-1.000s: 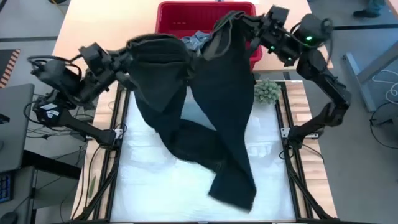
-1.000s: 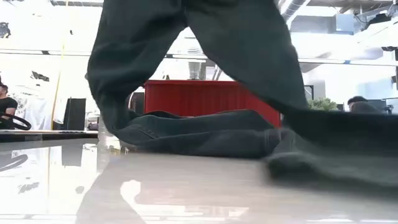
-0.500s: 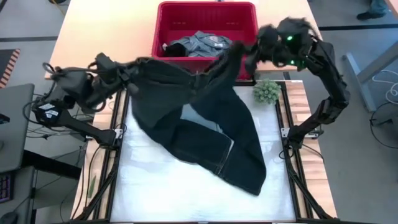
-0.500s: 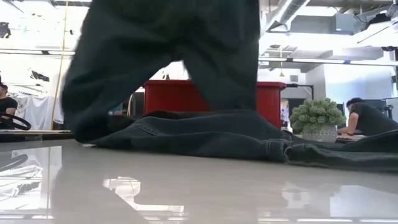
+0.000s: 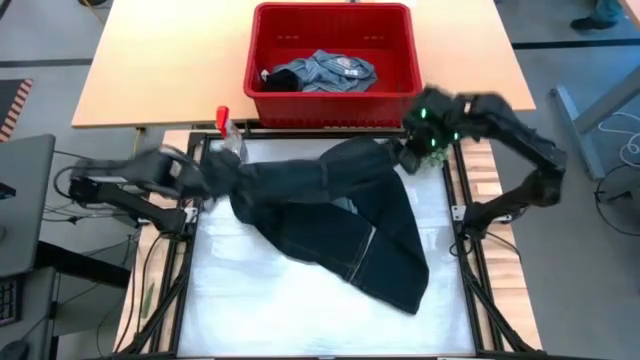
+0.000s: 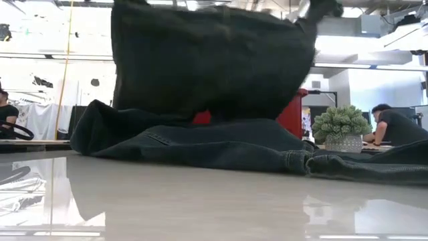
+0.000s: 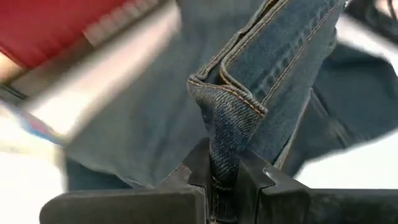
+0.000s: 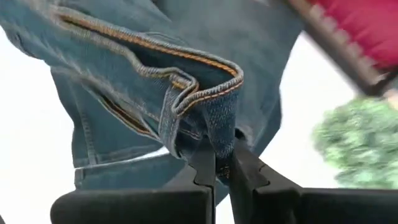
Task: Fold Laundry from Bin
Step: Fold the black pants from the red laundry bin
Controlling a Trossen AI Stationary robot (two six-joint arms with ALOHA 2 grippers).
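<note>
A pair of dark blue jeans [image 5: 340, 220] is the laundry in hand. Its waist end [image 6: 214, 60] hangs stretched between my two grippers, well above the table's far half, and its legs [image 6: 221, 144] lie on the white table top. My left gripper [image 5: 215, 178] is shut on the waist's left end, my right gripper [image 5: 405, 155] on its right end. Behind them stands the red bin [image 5: 262, 95] with a grey-blue garment [image 5: 320, 72] inside. My left gripper pinches a bunched fold of the jeans' stitched edge [image 7: 225, 134] between its two fingers, several layers thick. The fingers slant downward. The cloth runs from there toward the other gripper, drawn fairly taut. My right gripper pinches a folded piece of the jeans' orange-stitched waistband [image 8: 219, 121] between its two fingers, more than one layer. It comes at it slanting steeply down. The waist hangs clear of the table there, and the legs rest on the table.
A small potted green plant [image 5: 432, 148] sits right beside my right gripper, between it and the bin's right corner. A small clear spray bottle with a red top [image 5: 225, 128] stands near the bin's left corner. The table's near half is bare white surface [image 5: 300, 320] only around the jeans' legs.
Both grippers have come down from high over the bin toward the table and its near edge, tipping from level to pointing downward, still shut. The jeans' waist has sunk with them and is stretched between them well above the table, while the legs have settled flat.
</note>
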